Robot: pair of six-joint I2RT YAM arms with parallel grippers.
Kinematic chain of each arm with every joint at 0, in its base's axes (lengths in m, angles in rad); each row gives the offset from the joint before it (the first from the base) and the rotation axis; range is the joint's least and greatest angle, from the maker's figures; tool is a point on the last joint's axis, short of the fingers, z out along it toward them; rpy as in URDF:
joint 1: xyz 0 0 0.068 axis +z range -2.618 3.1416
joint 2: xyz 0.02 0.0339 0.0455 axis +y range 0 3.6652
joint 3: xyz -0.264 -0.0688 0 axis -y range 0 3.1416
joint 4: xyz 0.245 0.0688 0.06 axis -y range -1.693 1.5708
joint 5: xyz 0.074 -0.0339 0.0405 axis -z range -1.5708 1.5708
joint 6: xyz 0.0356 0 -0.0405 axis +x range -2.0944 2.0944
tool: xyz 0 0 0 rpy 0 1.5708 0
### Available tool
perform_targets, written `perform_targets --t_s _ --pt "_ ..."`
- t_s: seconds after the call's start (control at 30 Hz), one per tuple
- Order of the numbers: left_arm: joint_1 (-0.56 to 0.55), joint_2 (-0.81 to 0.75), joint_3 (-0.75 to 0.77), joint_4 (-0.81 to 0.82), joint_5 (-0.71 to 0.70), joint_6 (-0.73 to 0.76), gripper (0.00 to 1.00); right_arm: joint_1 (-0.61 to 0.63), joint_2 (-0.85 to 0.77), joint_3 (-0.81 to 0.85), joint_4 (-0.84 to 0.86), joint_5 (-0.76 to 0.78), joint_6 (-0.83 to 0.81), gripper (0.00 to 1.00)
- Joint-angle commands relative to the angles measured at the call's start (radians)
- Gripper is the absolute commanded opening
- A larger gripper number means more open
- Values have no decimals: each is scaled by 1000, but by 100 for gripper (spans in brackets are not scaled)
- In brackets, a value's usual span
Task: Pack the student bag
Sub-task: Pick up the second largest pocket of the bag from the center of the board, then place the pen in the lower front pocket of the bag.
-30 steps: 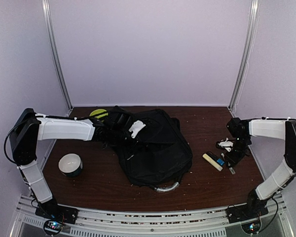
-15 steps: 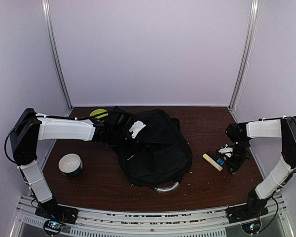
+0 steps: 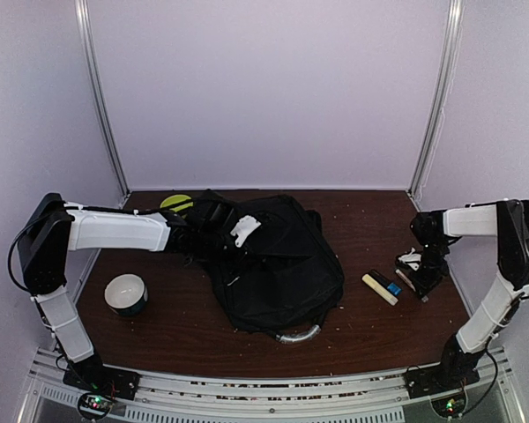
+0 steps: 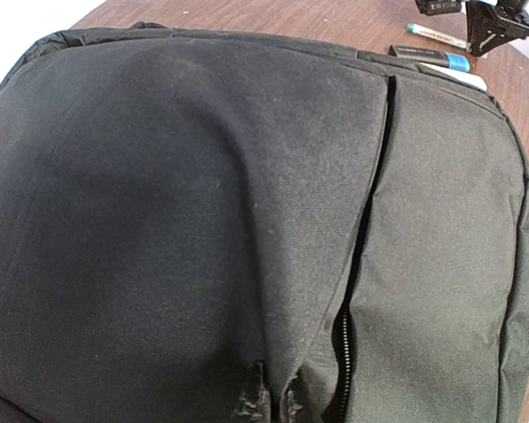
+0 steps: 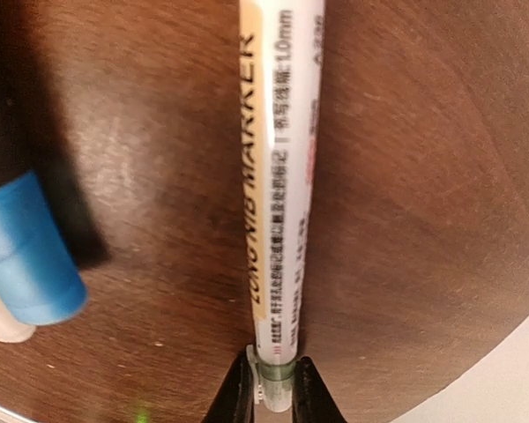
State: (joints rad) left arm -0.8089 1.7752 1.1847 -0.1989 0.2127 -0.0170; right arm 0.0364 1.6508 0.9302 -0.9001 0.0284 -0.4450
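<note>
Room: pale lilac wall panels on three sides, joined by upright metal posts
Surface: dark brown wooden table, scattered with small light specks
Bag: large black fabric backpack lying flat at mid-table; its grey curved handle points to the near edge; a zipper line runs down its front in the left wrist view
Left gripper: at the bag's far left edge, against the cloth; black on black, but it stands nearly shut and most likely has hold of the cloth
Right gripper: low over the table right of the bag, well apart from it; fingertips pinched on the end of a white marker pen
Bowl: round white bowl left of the bag
Disc: yellow-green disc at the back left
Small items: cream stick and black pen with a blue cap, side by side between bag and marker
</note>
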Motion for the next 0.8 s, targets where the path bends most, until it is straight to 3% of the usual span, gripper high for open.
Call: perform_targets --t_s 0.0,0.2,0.4,0.77 --pt "-6 9 22 35 6 6 0 -28 -18 24 12 21 10 10" --pt "-6 22 54 32 9 10 0 -31 -114 49 -34 -39 14 8" --pt "-7 27 60 44 -4 -6 0 2 -189 127 -111 -196 5 8" --pt "-7 34 82 103 -67 -112 0 305 -122 376 -257 -521 14 8"
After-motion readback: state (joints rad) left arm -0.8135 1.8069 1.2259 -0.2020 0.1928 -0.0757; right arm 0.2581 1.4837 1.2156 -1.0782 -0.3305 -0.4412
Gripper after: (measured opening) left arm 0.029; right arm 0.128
